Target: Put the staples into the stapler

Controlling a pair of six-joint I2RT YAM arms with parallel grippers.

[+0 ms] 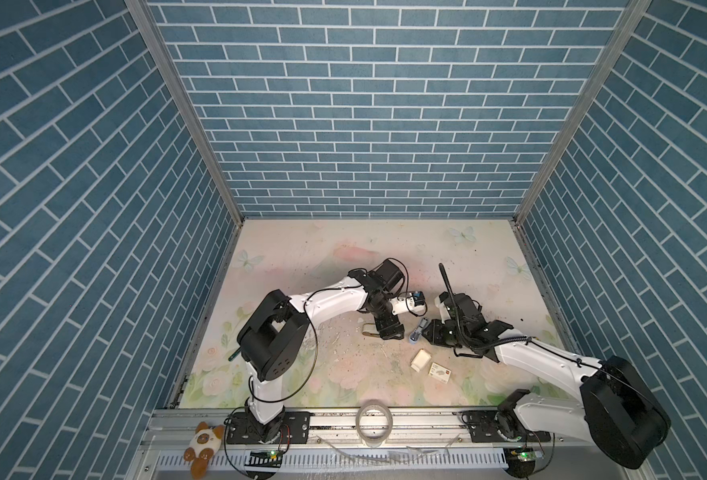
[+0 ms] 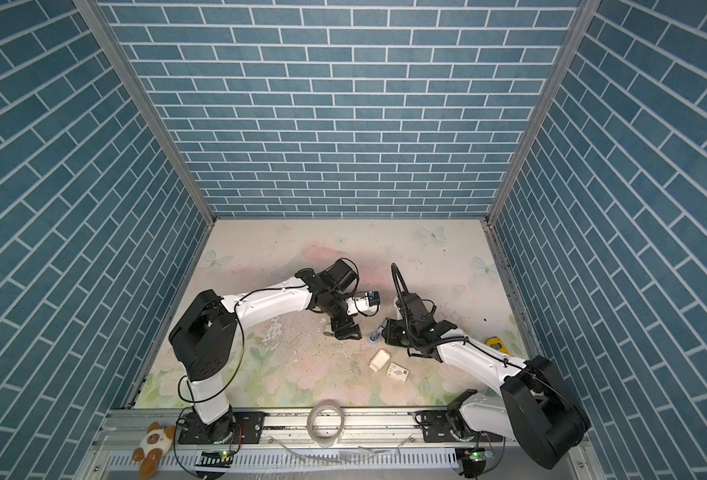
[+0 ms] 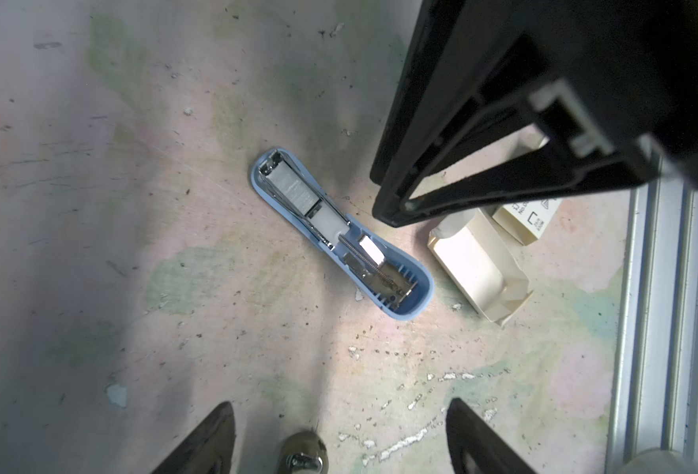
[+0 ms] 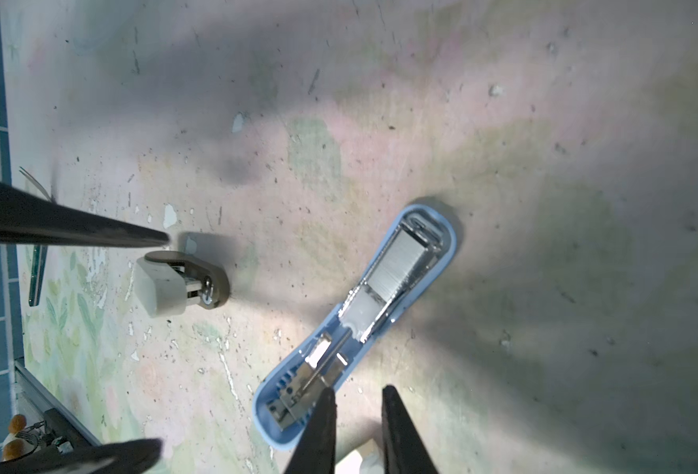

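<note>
The blue stapler point(image 3: 341, 234) lies open on the counter point(image 3: 92, 205), with a grey staple strip point(image 3: 294, 191) in its channel. The right gripper point(image 4: 358, 390), empty and open only a narrow gap, hangs over the stapler's rear end. It partly hides the inner tray point(image 3: 478, 262) and staple box point(image 3: 532, 217) beside the stapler. The left gripper point(image 3: 341, 402), spread wide and empty, hovers by a small beige tool point(image 4: 174, 287).

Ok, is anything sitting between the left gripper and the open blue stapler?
Almost nothing: bare table between left gripper and stapler, apart from a small beige piece under that gripper. The right gripper sits at the stapler's spring end.
</note>
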